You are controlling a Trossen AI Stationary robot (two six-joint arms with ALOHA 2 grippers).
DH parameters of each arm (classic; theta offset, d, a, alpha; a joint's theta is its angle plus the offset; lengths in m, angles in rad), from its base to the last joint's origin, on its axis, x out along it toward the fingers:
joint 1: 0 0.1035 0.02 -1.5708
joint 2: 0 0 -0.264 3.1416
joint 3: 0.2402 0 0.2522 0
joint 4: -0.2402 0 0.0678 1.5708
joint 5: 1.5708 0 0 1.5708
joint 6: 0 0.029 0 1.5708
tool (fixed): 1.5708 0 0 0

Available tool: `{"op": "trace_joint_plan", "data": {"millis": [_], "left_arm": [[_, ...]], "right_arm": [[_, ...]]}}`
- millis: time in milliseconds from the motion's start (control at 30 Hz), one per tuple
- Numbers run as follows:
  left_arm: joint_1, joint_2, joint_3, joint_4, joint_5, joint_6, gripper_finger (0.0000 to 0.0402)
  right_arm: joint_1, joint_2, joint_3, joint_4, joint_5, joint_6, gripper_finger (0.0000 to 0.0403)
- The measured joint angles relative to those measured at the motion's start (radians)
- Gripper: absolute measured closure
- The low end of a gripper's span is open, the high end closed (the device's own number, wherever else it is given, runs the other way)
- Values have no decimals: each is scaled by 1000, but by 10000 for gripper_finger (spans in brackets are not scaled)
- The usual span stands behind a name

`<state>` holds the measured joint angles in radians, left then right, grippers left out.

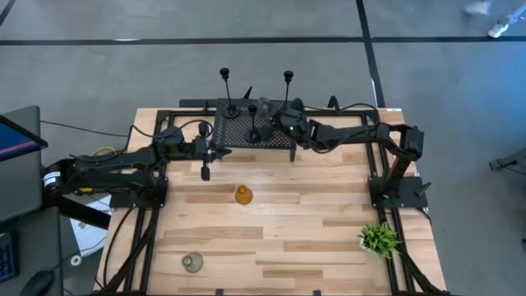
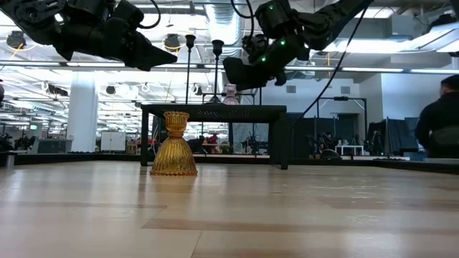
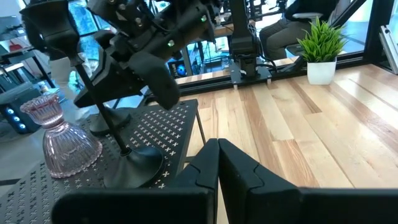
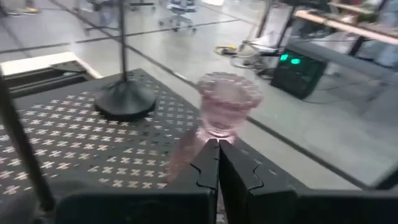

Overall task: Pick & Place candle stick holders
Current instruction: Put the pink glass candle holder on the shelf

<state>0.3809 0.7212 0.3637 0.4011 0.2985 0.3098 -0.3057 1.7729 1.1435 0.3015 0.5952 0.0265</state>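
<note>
Three slim black holders (image 1: 254,131) stand by their round bases on the black perforated rack (image 1: 275,141) at the table's far side. A pink holder (image 3: 62,138) stands upright on the rack too and shows close ahead in the right wrist view (image 4: 225,107). An amber holder (image 1: 243,194) stands mid-table. A grey-green holder (image 1: 192,261) stands near the front left. My right gripper (image 4: 219,147) hovers shut and empty over the rack, just short of the pink holder. My left gripper (image 3: 217,147) is shut and empty above the table, off the rack's near left corner (image 1: 205,172).
A small green potted plant (image 1: 378,238) stands at the table's right side toward the front. Bare wood lies between the rack and the front edge around the amber holder (image 2: 173,145). A person (image 2: 439,122) stands in the room beyond the table.
</note>
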Motion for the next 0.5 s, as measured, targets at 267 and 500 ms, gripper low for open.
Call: {"op": "trace_joint_plan", "data": {"millis": [267, 500], "left_arm": [[0, 0, 0, 4, 0, 0, 394], [0, 0, 0, 4, 0, 0, 394]], "right_arm": [[-3, 0, 0, 35, 74, -5, 403], [-40, 0, 0, 77, 64, -10, 403]]}}
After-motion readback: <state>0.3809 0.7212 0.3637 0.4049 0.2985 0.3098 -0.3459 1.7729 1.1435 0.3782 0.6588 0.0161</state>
